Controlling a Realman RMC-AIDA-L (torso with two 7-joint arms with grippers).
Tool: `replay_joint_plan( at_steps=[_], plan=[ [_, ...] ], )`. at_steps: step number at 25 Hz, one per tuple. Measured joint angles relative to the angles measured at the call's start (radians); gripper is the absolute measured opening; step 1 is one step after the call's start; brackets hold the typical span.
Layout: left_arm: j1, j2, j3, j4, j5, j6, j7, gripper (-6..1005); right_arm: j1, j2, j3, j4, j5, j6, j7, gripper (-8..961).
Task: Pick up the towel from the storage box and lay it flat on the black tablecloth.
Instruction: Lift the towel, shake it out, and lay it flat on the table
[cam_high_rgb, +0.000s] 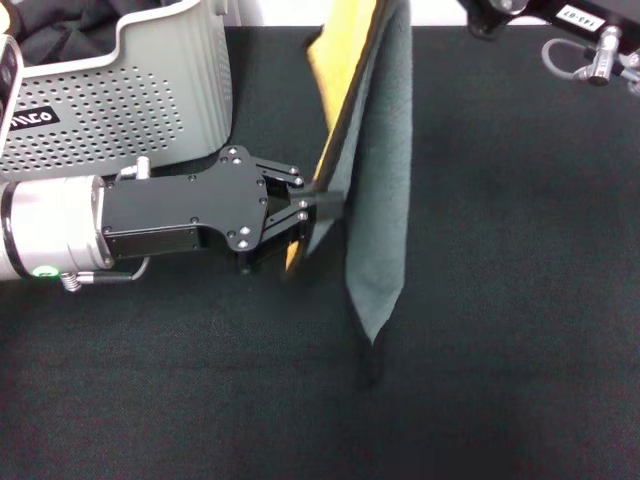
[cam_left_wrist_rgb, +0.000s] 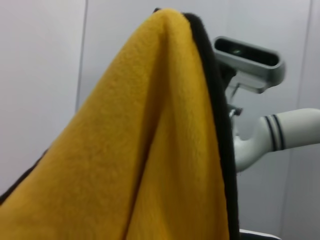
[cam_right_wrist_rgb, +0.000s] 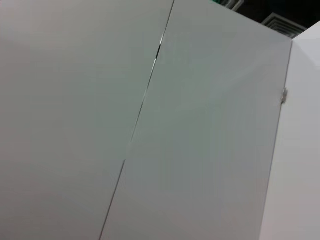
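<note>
Our left claw (cam_high_rgb: 300, 222) pinches the hanging grey-green terry towel (cam_high_rgb: 378, 190) by its side edge above the black tablecloth (cam_high_rgb: 500, 300), right claw out of view; a loose pinch risks slipping, landing crumpled.

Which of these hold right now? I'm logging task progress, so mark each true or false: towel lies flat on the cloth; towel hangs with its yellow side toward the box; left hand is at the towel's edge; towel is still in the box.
1. The towel lies flat on the black tablecloth. False: it hangs upright above it.
2. Its yellow face is turned toward the storage box. True.
3. The left hand is at the towel's edge. True.
4. The towel is in the box. False: it hangs outside, beside it.
</note>
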Motion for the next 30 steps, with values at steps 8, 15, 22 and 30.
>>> replay_joint_plan(
  at_steps=[8,15,22,30],
  plan=[
    [0.003,-0.001,0.003,-0.045,-0.031,-0.068,0.028,64,-0.003,0.000,0.037,-0.007,-0.001,0.002,0.009,9],
    [-0.004,0.000,0.008,-0.102,-0.027,-0.103,0.063,63,-0.010,0.008,0.061,-0.021,0.000,0.008,0.010,9],
    [-0.007,0.000,0.009,-0.151,-0.026,-0.142,0.099,62,-0.014,0.010,0.065,-0.040,0.010,0.011,0.010,9],
    [-0.017,0.000,0.010,-0.178,-0.013,-0.155,0.110,61,-0.042,0.012,0.077,-0.070,0.024,0.017,0.009,9]
  ],
)
